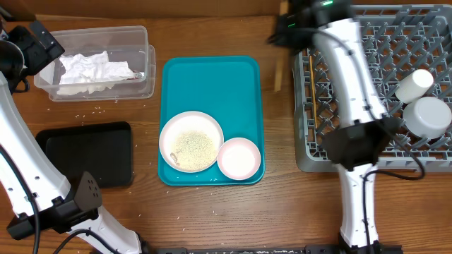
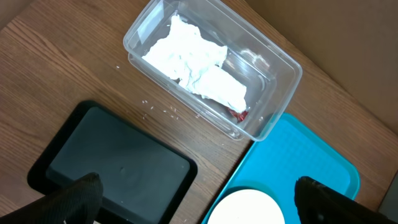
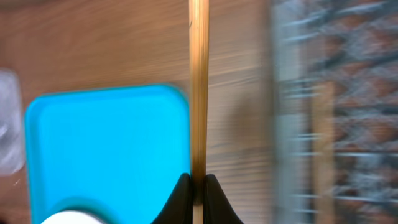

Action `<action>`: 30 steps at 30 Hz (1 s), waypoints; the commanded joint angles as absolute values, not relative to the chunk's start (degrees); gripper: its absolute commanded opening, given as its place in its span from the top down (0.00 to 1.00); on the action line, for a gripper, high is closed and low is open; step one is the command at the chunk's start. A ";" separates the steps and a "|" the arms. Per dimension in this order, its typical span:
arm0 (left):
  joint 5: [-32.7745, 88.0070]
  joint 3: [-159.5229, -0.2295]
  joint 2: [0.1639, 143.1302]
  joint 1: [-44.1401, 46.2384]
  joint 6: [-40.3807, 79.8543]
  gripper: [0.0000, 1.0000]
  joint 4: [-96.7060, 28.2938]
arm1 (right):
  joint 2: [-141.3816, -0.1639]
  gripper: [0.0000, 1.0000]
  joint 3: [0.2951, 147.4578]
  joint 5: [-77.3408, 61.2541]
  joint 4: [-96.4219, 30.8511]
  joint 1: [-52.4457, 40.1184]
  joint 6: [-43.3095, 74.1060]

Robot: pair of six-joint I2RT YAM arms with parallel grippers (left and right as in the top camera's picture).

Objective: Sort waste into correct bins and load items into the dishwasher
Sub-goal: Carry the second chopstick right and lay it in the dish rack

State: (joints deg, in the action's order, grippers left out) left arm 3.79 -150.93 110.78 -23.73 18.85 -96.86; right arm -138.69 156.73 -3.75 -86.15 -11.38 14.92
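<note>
Chopstick point(image 3: 199, 93) pinched between the closed tips of my right pincer point(image 3: 198, 186), jutting straight out past them, over bare table point(image 3: 236, 93) between teal tray point(image 3: 106, 143) and grey rack point(image 3: 336, 93). Second chopstick point(image 1: 311, 77) lies in the rack; cup point(image 1: 414, 85) and bowl point(image 1: 431, 116) sit there too. My left pincer point(image 2: 198, 183) gapes wide, holding nothing, above clear tub point(image 2: 291, 67) with napkins point(image 2: 193, 65) and red wrapper point(image 2: 238, 114). Black tray point(image 2: 118, 165) nearby. Rice-strewn large plate point(image 1: 191, 141) and small plate point(image 1: 239, 157) rest on the teal tray.

Napkins point(image 1: 88, 70) in clear tub point(image 1: 143, 34); chopstick point(image 3: 199, 93) pinched in rt hand point(image 3: 198, 186).
</note>
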 commanded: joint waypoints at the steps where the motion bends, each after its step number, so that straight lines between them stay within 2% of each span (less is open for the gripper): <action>1: 3.40 -150.74 110.59 -23.88 17.76 0.00 -96.82 | -138.02 0.96 157.88 -3.38 -88.31 -6.98 8.93; 6: 3.38 -150.74 110.59 -23.88 17.76 0.00 -96.79 | -138.28 0.96 156.18 -6.28 -90.63 -3.27 1.50; 12: 3.38 -150.74 110.59 -23.88 17.76 0.00 -96.79 | -138.30 0.95 152.57 -6.11 -91.09 -2.39 -0.05; 14: 3.38 -150.74 110.59 -23.88 17.76 0.00 -96.82 | -138.30 0.87 151.46 -6.13 -90.96 -2.39 -0.05; 16: 3.38 -150.74 110.59 -23.88 17.76 0.00 -96.82 | -138.32 0.67 150.30 -6.15 -90.85 -2.39 -0.01; 19: 3.38 -150.74 110.59 -23.88 17.76 0.00 -96.79 | -138.30 0.52 150.06 -6.15 -91.24 -2.57 1.21; 22: 3.38 -150.74 110.59 -23.88 17.76 0.00 -96.82 | -138.23 0.49 150.08 -7.97 -91.57 -2.59 3.49; 25: 3.38 -150.74 110.59 -23.88 17.76 0.00 -96.82 | -138.21 0.45 151.46 -16.43 -93.89 -2.52 3.49; 30: 3.38 -150.74 110.59 -23.88 17.76 0.00 -96.82 | -136.40 0.45 153.71 -24.53 -97.08 -3.01 4.78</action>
State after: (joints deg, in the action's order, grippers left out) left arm 3.79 -150.93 110.78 -23.73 18.85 -96.86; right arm -138.72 151.00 -16.16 -97.10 -2.35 3.20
